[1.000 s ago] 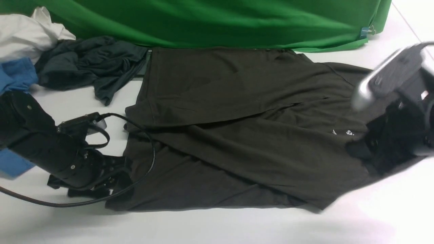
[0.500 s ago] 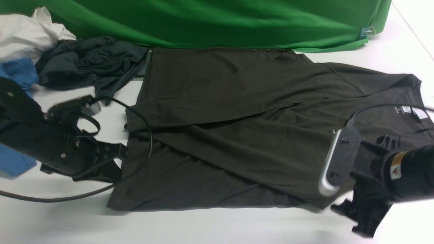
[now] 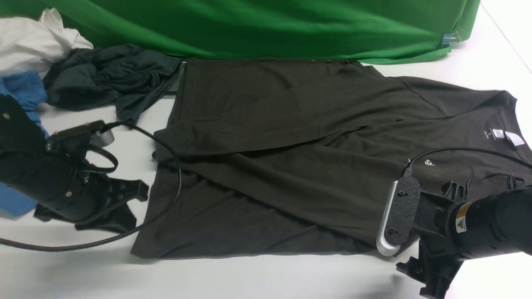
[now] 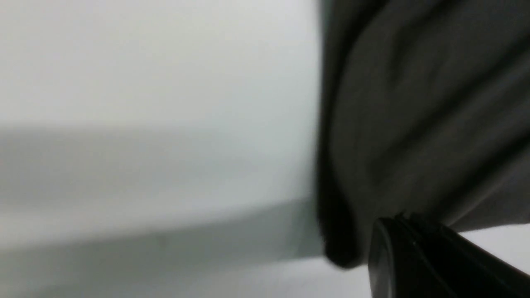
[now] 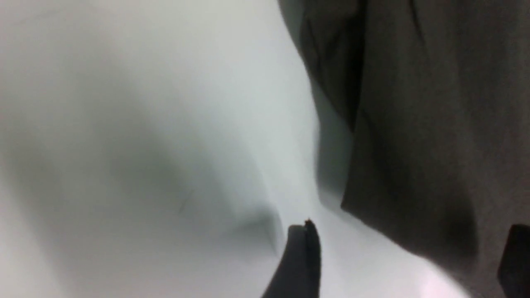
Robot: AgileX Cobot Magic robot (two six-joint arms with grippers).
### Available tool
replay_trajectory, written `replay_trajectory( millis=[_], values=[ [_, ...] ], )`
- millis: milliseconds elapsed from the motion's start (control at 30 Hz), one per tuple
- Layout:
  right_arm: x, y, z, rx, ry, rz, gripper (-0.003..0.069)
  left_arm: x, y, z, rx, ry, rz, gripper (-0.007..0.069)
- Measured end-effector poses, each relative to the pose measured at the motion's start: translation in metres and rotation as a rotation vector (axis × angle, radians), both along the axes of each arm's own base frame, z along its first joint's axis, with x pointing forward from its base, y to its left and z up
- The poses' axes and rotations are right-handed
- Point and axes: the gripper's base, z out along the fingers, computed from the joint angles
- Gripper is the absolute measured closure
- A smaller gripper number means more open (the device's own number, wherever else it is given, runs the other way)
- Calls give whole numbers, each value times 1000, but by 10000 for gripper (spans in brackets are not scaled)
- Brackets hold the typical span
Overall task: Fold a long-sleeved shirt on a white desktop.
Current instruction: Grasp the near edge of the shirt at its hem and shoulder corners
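Note:
The long-sleeved shirt [image 3: 282,166], very dark olive-black, lies spread on the white desktop [image 3: 249,278] with its sleeves crossed over the body. Its white chest lettering [image 3: 429,162] and neck label [image 3: 514,139] show at the right. My left gripper [image 3: 138,209] is nearly closed, just left of the shirt's hem and apart from it; the left wrist view shows only one finger [image 4: 414,256] beside the cloth [image 4: 414,103]. My right gripper [image 3: 424,276] hangs open at the shirt's near right corner. Its two fingers stand wide apart [image 5: 408,231], one over the desktop [image 5: 145,124] and one over the cloth [image 5: 414,124].
A dark teal-grey garment [image 3: 108,77], a blue garment [image 3: 23,89] and a white cloth [image 3: 29,41] are piled at the far left. The green backdrop [image 3: 266,25] closes the far edge. The left arm's black cable [image 3: 178,174] loops over the shirt's left edge.
My right arm swung down from above the collar to the shirt's near right corner, uncovering collar and label. My left gripper rose a little beside the hem.

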Motion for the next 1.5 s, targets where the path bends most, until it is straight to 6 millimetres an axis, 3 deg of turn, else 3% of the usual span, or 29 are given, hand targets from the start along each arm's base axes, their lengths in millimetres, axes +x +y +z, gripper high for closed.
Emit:
replay_trajectory(
  millis=[33,100,233,267,300,400,567,633,867,1133,1200,1367,1500],
  values=[
    [0,0,0,0,0,-1,81,-1,0,0,1,21,16,489],
    [0,0,0,1,-1,-1,81,-2,0,0,-1,33,27,452],
    [4,2,4,12,-8,-17,81,-4,-7,-1,4,51,9,234],
    [4,2,4,13,-9,-17,81,-4,-7,-1,4,51,9,234],
    [6,3,7,17,-13,-22,81,-4,-11,-1,4,55,4,168],
    [9,5,11,22,-16,-26,81,-3,-15,-2,5,54,10,82],
    [13,7,16,31,-21,-39,81,1,-16,-17,7,102,18,42],
    [13,7,17,31,-16,-46,81,5,-15,-31,10,149,18,40],
    [13,7,18,27,-7,-47,83,14,-17,-42,-5,131,12,106],
    [11,6,17,7,14,-30,83,18,-17,-46,1,101,-10,440],
    [9,5,17,-15,41,-14,81,18,-17,-46,2,101,-12,560],
    [5,3,15,-42,82,-2,59,18,-17,-46,-1,102,-11,595],
    [13,7,16,-6,7,4,57,18,-17,-46,-1,102,-10,595]
  ],
)
